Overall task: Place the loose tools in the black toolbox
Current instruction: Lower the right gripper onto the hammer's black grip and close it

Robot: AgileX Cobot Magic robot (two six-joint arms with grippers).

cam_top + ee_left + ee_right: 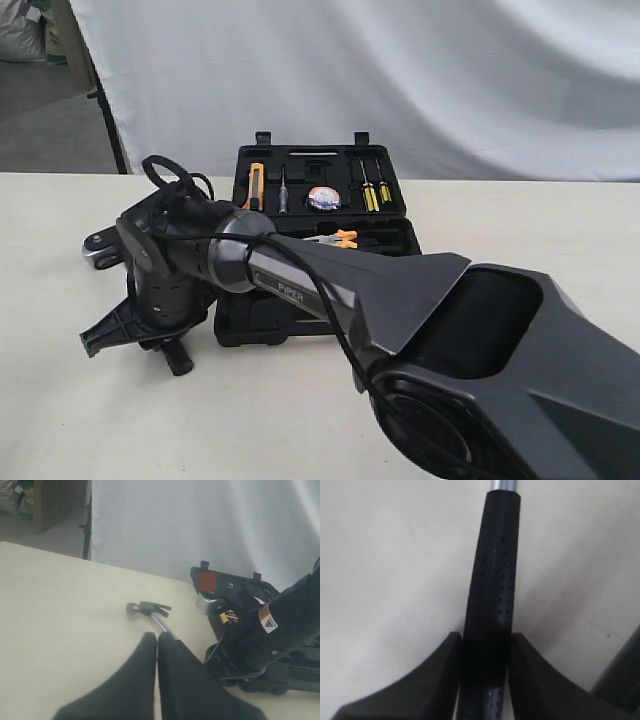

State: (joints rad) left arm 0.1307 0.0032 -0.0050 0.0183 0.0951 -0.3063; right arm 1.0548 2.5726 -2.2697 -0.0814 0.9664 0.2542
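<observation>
My right gripper (485,637) clamped the black-gripped steel hammer (492,570), handle lengthwise between the jaws; the open black moulded-plastic toolbox (250,155) lay just beside it.

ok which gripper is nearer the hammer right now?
Right. The right gripper has its fingers on both sides of the hammer handle, closed on it. The left gripper is shut, empty, set back from the hammer head.

You have one hammer (148,609), one toolbox (300,153), two yellow screwdrivers (368,192), one knife (255,185), one tape measure (323,198).
</observation>
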